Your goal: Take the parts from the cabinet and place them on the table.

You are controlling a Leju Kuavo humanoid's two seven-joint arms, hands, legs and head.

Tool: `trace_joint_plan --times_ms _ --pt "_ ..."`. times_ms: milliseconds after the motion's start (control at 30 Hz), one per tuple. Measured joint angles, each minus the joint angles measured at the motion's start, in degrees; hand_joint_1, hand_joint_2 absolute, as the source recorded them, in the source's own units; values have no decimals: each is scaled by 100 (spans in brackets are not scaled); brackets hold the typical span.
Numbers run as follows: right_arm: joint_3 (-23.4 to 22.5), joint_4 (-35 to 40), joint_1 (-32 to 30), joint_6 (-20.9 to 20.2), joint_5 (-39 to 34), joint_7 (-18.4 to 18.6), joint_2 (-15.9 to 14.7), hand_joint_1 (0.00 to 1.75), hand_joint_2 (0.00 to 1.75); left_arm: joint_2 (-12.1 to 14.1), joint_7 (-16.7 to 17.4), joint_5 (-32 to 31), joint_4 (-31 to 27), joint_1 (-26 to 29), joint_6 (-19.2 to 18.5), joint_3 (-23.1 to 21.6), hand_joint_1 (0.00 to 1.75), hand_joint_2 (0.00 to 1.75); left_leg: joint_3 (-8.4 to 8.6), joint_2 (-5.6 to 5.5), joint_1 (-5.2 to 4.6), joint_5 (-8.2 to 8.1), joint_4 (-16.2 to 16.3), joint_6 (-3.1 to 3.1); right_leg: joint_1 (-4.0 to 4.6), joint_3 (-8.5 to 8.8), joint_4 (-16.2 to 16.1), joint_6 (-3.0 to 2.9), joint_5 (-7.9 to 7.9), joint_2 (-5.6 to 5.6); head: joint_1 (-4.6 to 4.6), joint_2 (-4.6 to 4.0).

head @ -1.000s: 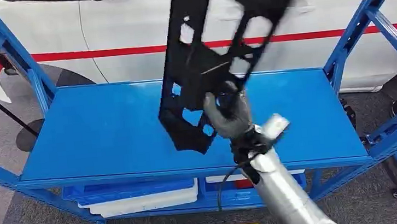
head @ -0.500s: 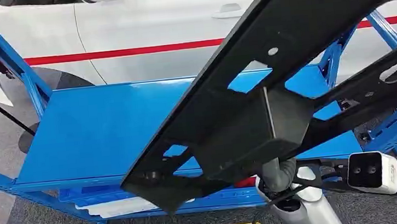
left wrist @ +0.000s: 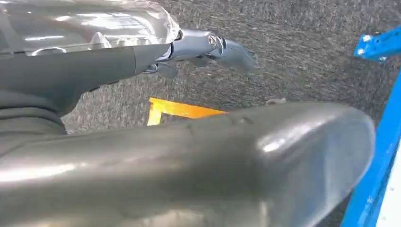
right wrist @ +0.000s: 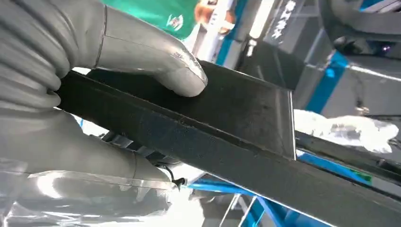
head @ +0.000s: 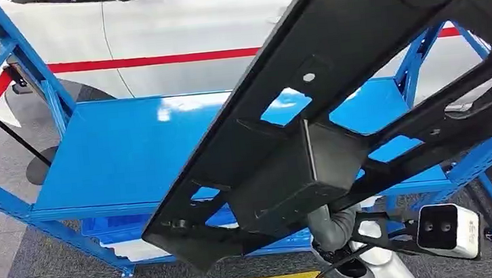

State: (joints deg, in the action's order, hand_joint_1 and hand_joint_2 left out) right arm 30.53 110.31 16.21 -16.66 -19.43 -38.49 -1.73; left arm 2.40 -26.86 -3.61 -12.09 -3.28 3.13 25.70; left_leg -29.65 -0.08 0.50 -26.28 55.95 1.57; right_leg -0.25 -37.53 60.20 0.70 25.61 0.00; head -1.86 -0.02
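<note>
Head view: large black part (head: 335, 103) held up close to cam, running from 7 to 1 o'clock, above blue cabinet shelf (head: 128, 150). Right hand (head: 331, 226) at 5 o'clock under part, gripping it. White car (head: 184, 22) behind at 12.

Left wrist view: left hand (left wrist: 213, 49) over grey carpet (left wrist: 293, 47), holding nothing; fingers prob. loosely apart, blurry.

Right wrist view: thumb (right wrist: 156, 61) pressed on part's flat face, fingers clamping edge.

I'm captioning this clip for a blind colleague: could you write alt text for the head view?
A large black metal part with cut-out holes slants across the picture close to the camera, held from below by the robot's right hand. Behind it stands a blue cabinet with a bare shelf, and beyond that a white car behind a red barrier belt.
</note>
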Motion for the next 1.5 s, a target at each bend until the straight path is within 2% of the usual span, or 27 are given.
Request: trace_joint_plan --times_ms 67,100,133,167,267,300,333,433,467,533,600,633,667,700,767,833,933,967,1033,1100,1133,1167,1200,1300,1333,1433,1500 --pt "26 0 -21 136 70 -28 -64 175 175 9 28 -17 0 7 0 2 0 0 -134 6 -5 89 13 16 -13 -290 857 35 625 2 -2 0" --pt "44 0 -40 218 135 -63 -94 175 175 9 46 -35 0 15 0 2 0 0 -204 9 -8 128 25 12 -14 -414 1273 49 815 1 -2 0" --pt "59 0 -53 309 210 -90 -120 175 175 13 55 -50 0 22 0 2 0 0 -281 10 -8 165 50 8 -14 -450 1523 58 862 1 -2 0" --pt "92 0 -54 433 310 -118 -142 175 175 15 59 -55 0 27 4 2 0 0 -360 11 -8 194 79 -2 -16 -329 1456 60 770 -1 -2 0" --pt "155 2 -44 625 413 -122 -164 175 175 15 57 -79 0 30 7 7 0 0 -494 2 -7 247 172 -46 -17 660 69 9 290 -1 -2 0" --pt "175 7 -32 669 418 -122 -164 175 175 17 55 -98 0 34 7 9 0 0 -538 1 -14 266 195 -76 -3 832 -271 -31 455 2 -2 0" --pt "195 15 -39 715 402 -122 -168 175 175 20 52 -116 0 36 7 13 0 0 -538 -2 -21 294 193 -115 40 782 -196 -58 298 14 -2 0" --pt "276 15 -21 779 332 -109 -210 175 175 31 52 -138 0 43 0 28 0 0 -565 -5 -18 392 170 -219 53 731 -230 -144 270 12 -2 0" --pt "291 13 -15 774 328 -105 -230 175 175 37 55 -155 0 46 0 35 0 0 -600 -10 -4 354 204 -245 -10 700 -304 -223 182 -18 -2 0" --pt "337 7 3 722 304 -116 -256 175 175 31 63 -160 0 55 -2 39 0 0 -782 -10 13 -199 672 -291 -4 590 -307 -297 88 -31 -2 0" --pt "382 -13 13 634 282 -120 -282 175 175 33 79 -155 0 47 -15 52 0 0 -1030 -9 25 -750 1545 -344 8 458 -301 -299 -8 -37 -4 0" --pt "407 -31 23 586 278 -122 -293 175 175 28 85 -146 0 47 -17 61 0 0 -1091 -9 25 -846 1868 -357 14 389 -294 -295 -57 -37 -2 0" --pt "433 -50 37 530 262 -122 -306 175 175 15 98 -114 0 50 -17 96 0 0 -1036 -9 25 -772 1963 -360 19 316 -287 -289 -107 -38 -2 0" --pt "437 -70 54 481 251 -122 -315 175 175 13 98 -111 0 51 -15 129 0 0 -850 -9 25 -575 1771 -349 23 251 -281 -280 -152 -38 -4 0" --pt "448 -96 119 435 214 -122 -330 175 175 7 98 -111 0 44 -15 149 0 0 -190 -10 20 -193 810 -292 33 160 -267 -255 -232 -34 -4 0" --pt "448 -98 191 396 188 -129 -339 175 175 4 98 -118 0 21 -22 155 0 0 334 -16 -29 -339 -48 -222 59 109 -263 -196 -309 -36 -4 0" --pt "448 -98 250 348 210 -140 -367 175 175 -18 129 -162 0 36 -28 155 0 0 218 -22 -55 -258 -35 -157 38 96 -317 -113 -425 -44 -2 0" --pt "448 -98 258 300 214 -140 -385 175 175 -30 155 -171 0 40 -28 155 0 0 209 -12 6 -192 -84 -102 73 73 -312 -69 -427 -31 -2 0" --pt "439 -98 298 202 208 -144 -441 175 175 -44 186 -173 0 24 -28 157 0 0 147 12 21 -102 -91 -13 29 -99 113 -3 33 -5 -2 0" --pt "437 -118 323 120 146 -144 -481 175 175 -65 210 -170 0 33 -20 162 0 0 63 44 17 -12 -69 -1 -11 -425 1024 56 548 -5 -2 0" --pt "437 -140 336 86 94 -146 -510 175 175 -72 216 -170 0 36 -15 171 0 0 6 60 17 10 -55 0 -26 -550 1412 75 702 -6 -2 0" --pt "437 -160 354 57 46 -146 -529 175 175 -77 219 -170 0 38 -15 179 0 0 -46 85 20 31 -36 -6 -47 -555 1532 85 701 -7 -2 0" --pt "437 -183 380 35 -8 -146 -553 175 175 -85 216 -173 0 40 -15 184 0 0 -94 106 22 47 -10 -19 -64 -427 1392 98 588 -12 -2 0" --pt "437 -216 468 31 -42 -146 -575 175 175 -105 214 -179 0 44 -13 190 0 0 -200 190 28 34 118 -59 -89 483 -22 98 70 -195 -2 0" --pt "437 -223 483 20 -13 -146 -575 175 175 -107 205 -179 0 48 -13 201 0 0 -272 194 11 33 150 -112 -53 578 -185 58 168 -163 -2 0" --pt "396 -225 451 -135 99 -157 -597 175 175 -122 173 -175 0 16 0 269 0 0 -274 233 13 96 158 -219 3 500 -182 -28 100 -115 -4 0" --pt "352 -225 454 -265 161 -162 -595 175 175 -120 164 -173 0 17 0 293 0 0 -307 190 41 -17 220 -280 -55 478 -265 -158 11 -145 -2 0"
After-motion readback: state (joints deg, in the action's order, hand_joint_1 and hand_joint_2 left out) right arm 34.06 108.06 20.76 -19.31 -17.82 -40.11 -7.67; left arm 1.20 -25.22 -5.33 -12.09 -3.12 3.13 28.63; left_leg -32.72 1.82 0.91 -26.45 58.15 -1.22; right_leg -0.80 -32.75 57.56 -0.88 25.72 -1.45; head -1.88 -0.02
